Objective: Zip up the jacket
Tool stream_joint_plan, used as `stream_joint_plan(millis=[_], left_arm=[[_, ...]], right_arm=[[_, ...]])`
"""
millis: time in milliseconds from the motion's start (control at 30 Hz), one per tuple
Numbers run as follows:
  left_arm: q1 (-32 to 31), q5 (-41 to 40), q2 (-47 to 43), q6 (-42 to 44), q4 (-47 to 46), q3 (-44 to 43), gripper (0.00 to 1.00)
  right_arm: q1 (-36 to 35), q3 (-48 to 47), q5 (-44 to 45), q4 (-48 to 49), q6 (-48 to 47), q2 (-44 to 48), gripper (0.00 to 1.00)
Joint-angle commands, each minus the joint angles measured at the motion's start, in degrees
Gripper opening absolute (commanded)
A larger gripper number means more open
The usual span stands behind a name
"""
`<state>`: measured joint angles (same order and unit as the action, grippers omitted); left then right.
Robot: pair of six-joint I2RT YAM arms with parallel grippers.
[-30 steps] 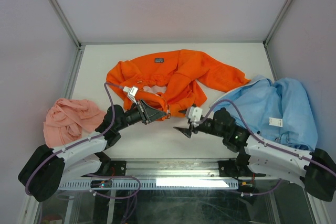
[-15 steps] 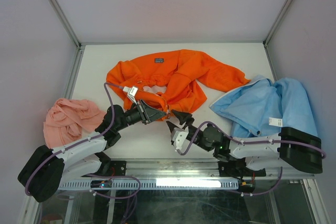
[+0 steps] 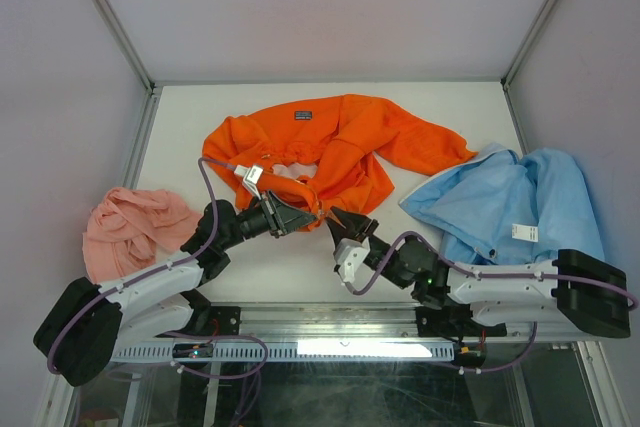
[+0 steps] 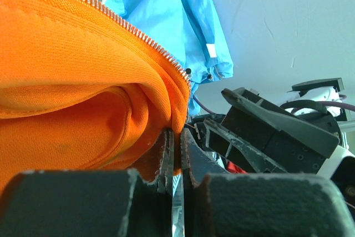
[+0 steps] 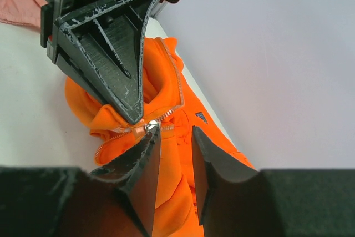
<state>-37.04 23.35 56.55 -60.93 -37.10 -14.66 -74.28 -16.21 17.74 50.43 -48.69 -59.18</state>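
Top external view: looking down on the jacket (image 3: pixel 340 152), bright orange and soft, lying all bunched up at the middle back of the white worktop (image 3: pixel 280 267). Spotting a small dark label (image 3: pixel 303 114) at the collar, with writing too tiny for reading. Finding a little white tag (image 3: pixel 520 231) on the light blue garment (image 3: pixel 540 197) to the right, also too small for reading. Noticing a crumpled pink cloth (image 3: pixel 135 227) at the left, well apart from the jacket. Seeing the left pincer (image 3: pixel 314 215) squeezing tight on the jacket's near edge, right by the row of shiny metal zipper teeth (image 4: pixel 111 19). Seeing the right pincer (image 5: pixel 175 132) standing a bit apart, holding nothing, one fingertip touching the small silver zipper slider (image 5: pixel 150 125). Sitting nose to nose there, crowding the same spot of orange cloth.
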Motion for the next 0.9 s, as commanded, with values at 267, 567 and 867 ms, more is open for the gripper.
stream_joint_plan(millis=[267, 567, 867], left_arm=[[-0.02, 2.34, -1.54, 0.06, -1.96, -2.39, 0.00], [0.00, 2.92, -1.12, 0.35, -1.64, -2.78, 0.00], [-0.11, 3.36, -0.90, 0.28, -1.61, -3.04, 0.00]], right_arm=[[2.34, -4.22, -5.04, -15.18, 9.51, 4.50, 0.29], [5.85, -1.41, -7.76, -18.73, 4.65, 8.12, 0.36], [5.98, -2.04, -8.42, -15.27, 2.36, 2.15, 0.39]])
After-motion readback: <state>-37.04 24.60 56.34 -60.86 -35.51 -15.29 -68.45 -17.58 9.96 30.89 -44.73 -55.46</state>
